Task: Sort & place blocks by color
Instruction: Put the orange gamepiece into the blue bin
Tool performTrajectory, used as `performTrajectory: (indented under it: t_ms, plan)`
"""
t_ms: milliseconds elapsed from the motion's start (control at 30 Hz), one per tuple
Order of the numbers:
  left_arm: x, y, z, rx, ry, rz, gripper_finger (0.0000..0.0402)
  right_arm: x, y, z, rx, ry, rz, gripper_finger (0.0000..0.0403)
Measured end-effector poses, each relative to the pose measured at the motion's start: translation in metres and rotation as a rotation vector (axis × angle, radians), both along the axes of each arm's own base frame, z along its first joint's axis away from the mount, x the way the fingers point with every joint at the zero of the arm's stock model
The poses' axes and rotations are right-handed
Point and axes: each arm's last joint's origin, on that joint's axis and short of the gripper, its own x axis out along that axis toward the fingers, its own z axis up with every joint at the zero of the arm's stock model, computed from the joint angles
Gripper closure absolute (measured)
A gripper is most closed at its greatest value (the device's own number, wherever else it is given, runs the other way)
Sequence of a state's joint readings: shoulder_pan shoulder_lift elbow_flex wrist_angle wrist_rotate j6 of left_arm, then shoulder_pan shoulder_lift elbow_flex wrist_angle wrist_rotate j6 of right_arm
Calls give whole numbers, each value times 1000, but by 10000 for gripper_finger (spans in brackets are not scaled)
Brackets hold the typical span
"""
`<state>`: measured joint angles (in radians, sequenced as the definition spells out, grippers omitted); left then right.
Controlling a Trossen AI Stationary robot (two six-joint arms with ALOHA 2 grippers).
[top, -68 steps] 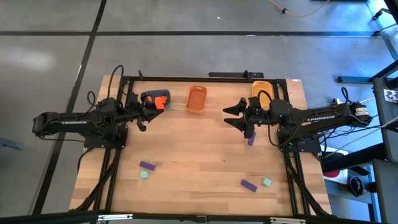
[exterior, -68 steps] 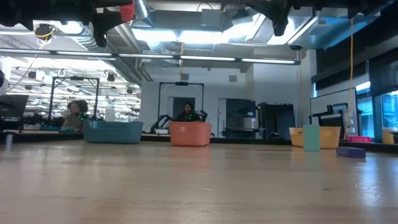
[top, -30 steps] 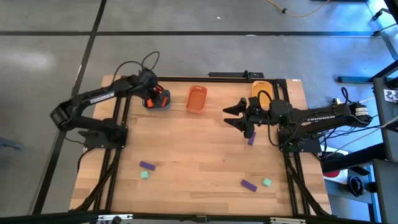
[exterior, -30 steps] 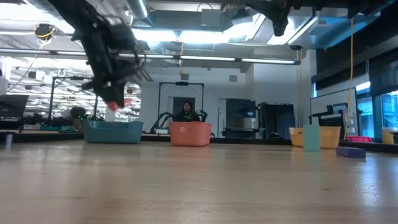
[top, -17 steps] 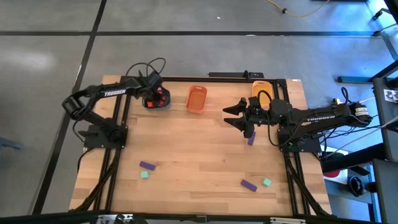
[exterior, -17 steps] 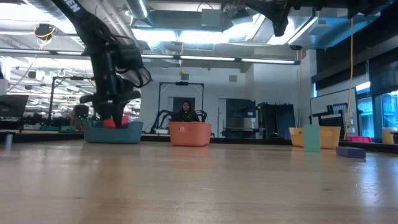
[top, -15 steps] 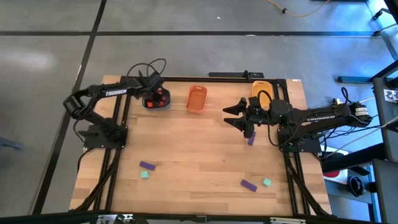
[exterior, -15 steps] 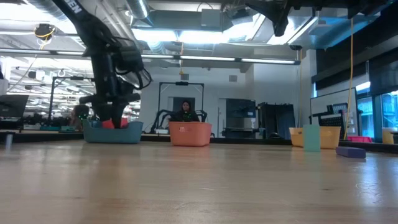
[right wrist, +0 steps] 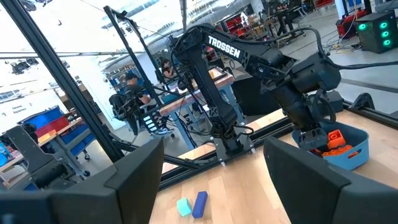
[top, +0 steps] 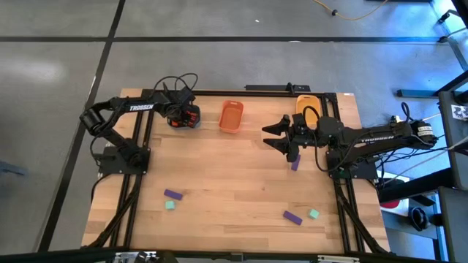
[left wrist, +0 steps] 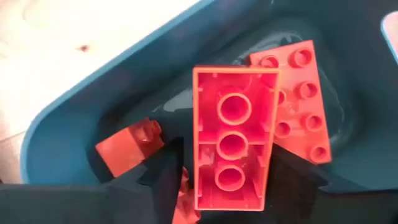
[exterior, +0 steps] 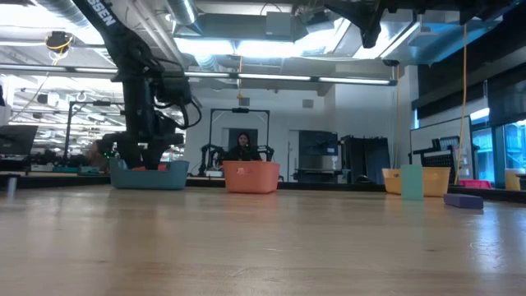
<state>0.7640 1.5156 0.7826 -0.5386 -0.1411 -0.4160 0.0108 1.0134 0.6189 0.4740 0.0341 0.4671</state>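
My left gripper (top: 184,115) reaches down into the blue-grey tray (top: 174,119) at the table's far left, opening to let go of an orange-red brick (left wrist: 235,134). Other orange-red bricks (left wrist: 297,99) lie in that tray. My right gripper (top: 270,136) hangs open above the table right of centre, touching nothing; its fingers spread wide in the right wrist view (right wrist: 211,186). A purple brick (top: 295,164) lies just near of it. Loose on the near table are a purple brick (top: 172,194) beside a mint cube (top: 170,205), and another purple brick (top: 292,217) beside a mint cube (top: 314,214). My left gripper is opening around the orange-red brick's two long sides (left wrist: 198,180), near one end. The fingers come from above, pointing down into the tray. The brick's hollow underside faces the wrist camera. Whether its far end rests on the bricks below, I cannot tell.
An orange tray (top: 231,115) and a yellow tray (top: 307,106) stand along the far edge, right of the blue-grey one. Black frame rails run down both sides of the table (top: 234,183). People sit in the room behind (exterior: 243,146).
My left gripper has brought the orange-red brick down from above the blue-grey tray until it reaches inside it, while the arm's elbow moved in toward the right. The right arm has kept still.
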Motion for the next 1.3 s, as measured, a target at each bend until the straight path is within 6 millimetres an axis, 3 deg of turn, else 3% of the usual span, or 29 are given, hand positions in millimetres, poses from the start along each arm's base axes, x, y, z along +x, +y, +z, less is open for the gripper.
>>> performTrajectory:
  t_ms: [167,500,700,967,1300]
  plan:
    - [-4,1,10,14,-42,6,186,0,0,0,0,0,0,123]
    - [-28,-2,54,139,-178,61,181,0,0,0,-1,0,0,123]
    - [-28,-10,49,64,-189,87,181,0,0,0,-1,0,0,123]
    - [-26,-13,45,101,-181,164,180,0,0,0,-1,0,0,123]
    - [-24,-13,45,82,-191,83,179,0,0,0,0,0,0,123]
